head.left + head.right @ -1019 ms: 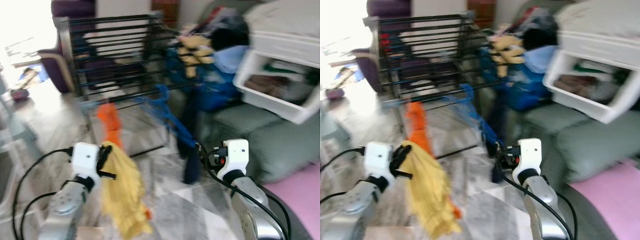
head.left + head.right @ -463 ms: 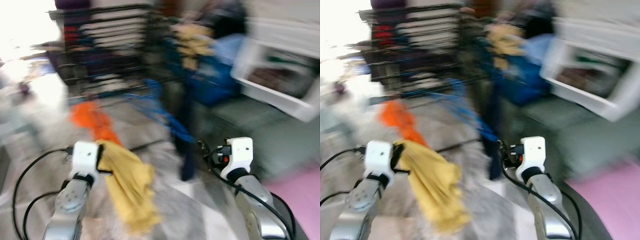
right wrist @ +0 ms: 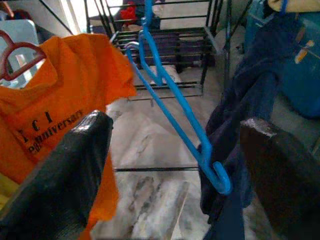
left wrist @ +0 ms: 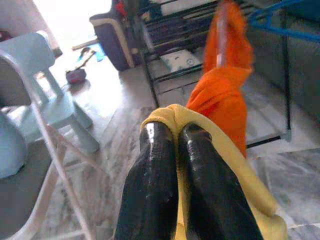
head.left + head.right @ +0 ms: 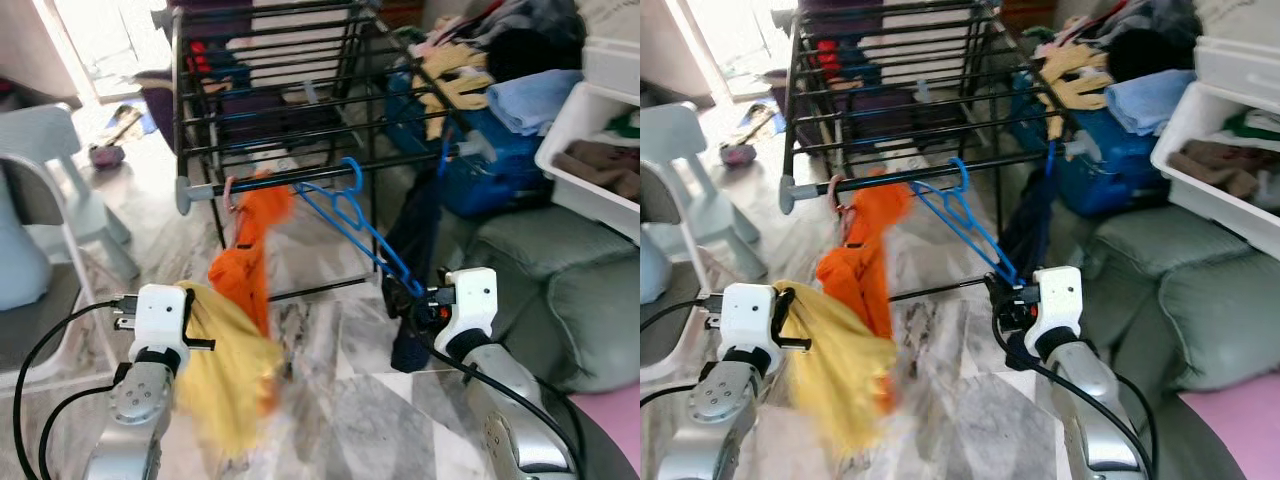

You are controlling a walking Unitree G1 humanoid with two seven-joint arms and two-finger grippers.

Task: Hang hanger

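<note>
Your blue hanger (image 5: 350, 215) already has its hook over the front bar of the black drying rack (image 5: 300, 100). It hangs tilted, and its low end reaches down to the right gripper (image 5: 412, 303). In the right wrist view the fingers (image 3: 75, 170) are spread wide apart, and the hanger's curly end (image 3: 217, 177) sits between them with nothing pinching it. A dark blue garment (image 5: 412, 250) hangs right beside that end, and it may be caught on it, but you can't be sure from here.

The hanger looks like thin plastic. It should be very light and stiff, but smooth and a bit slippery, and it will swing on the bar if you bump it. If you need to hold it again, take the straight arm just above the curly end, not the tip, so it can't slide out. Move slowly so the hook does not hop off the bar.

An orange shirt (image 5: 245, 250) hangs on a pink hanger (image 3: 17, 52) next to it on the same bar.

Your left gripper (image 4: 177, 135) has its fingers pressed tight together on a yellow cloth (image 5: 225, 370). The cloth is soft and floppy and droops down low, so keep it away from the floor and your feet.
</note>
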